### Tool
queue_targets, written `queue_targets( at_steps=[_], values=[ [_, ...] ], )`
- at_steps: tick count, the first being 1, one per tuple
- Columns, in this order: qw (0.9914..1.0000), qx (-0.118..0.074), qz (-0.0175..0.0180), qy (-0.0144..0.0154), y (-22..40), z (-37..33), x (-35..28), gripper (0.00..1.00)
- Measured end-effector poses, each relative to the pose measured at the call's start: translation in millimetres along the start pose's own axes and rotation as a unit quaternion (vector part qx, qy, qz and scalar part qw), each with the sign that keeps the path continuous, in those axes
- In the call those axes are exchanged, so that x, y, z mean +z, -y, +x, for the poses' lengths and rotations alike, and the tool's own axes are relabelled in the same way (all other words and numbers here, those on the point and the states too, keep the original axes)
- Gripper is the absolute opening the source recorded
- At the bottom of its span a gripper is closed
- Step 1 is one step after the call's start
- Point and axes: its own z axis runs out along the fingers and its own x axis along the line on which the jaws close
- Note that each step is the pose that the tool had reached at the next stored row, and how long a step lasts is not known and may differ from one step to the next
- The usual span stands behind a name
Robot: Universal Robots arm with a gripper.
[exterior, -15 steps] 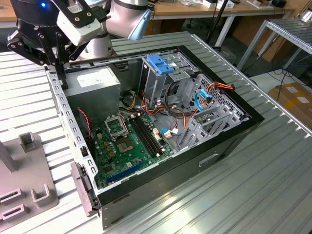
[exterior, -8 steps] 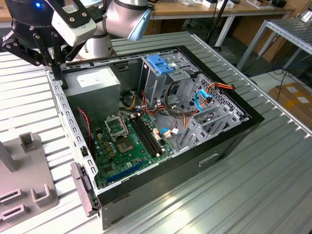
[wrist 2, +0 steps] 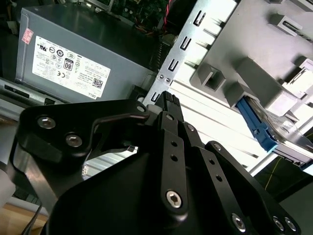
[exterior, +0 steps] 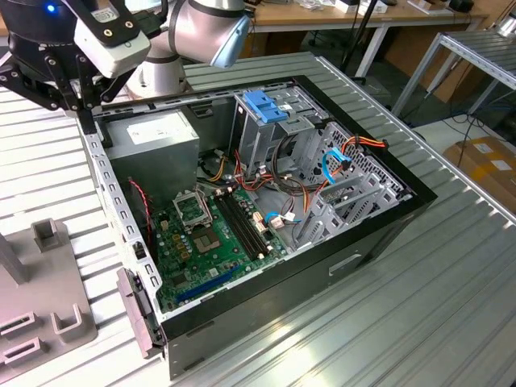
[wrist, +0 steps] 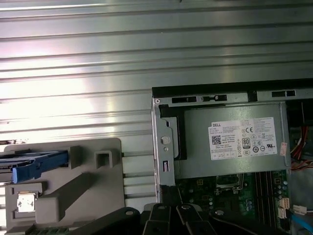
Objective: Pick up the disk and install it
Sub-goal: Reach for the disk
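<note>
The disk (wrist 2: 286, 142) stands on edge in a slot of a grey holder (wrist 2: 254, 73) beside the computer case, its blue carrier frame (wrist 2: 257, 128) facing outward. In the first wrist view the disk's blue frame (wrist: 38, 165) shows at the holder (wrist: 88, 181). My gripper (exterior: 84, 119) hangs over the case's back corner on the exterior view's left, next to the power supply. It is well apart from the disk. In the second wrist view the gripper (wrist 2: 168, 99) has its black fingers drawn together to one tip, with nothing between them.
The open black computer case (exterior: 379, 242) lies on a ribbed metal table (exterior: 419, 322). Inside are a grey power supply (exterior: 153, 135), a green motherboard (exterior: 210, 234), loose cables and a metal drive cage with a blue latch (exterior: 262, 105). The grey holder (exterior: 44, 306) lies on the exterior view's left.
</note>
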Motion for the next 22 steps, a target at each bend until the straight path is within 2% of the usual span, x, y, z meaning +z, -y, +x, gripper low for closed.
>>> queue_targets(
  at_steps=[14, 22],
  values=[
    [1.00000, 0.000, 0.0000, 0.0000, 1.2, 16.3, -0.5, 0.11],
    [1.00000, 0.000, 0.0000, 0.0000, 2.2, 28.7, -0.8, 0.11]
  ],
)
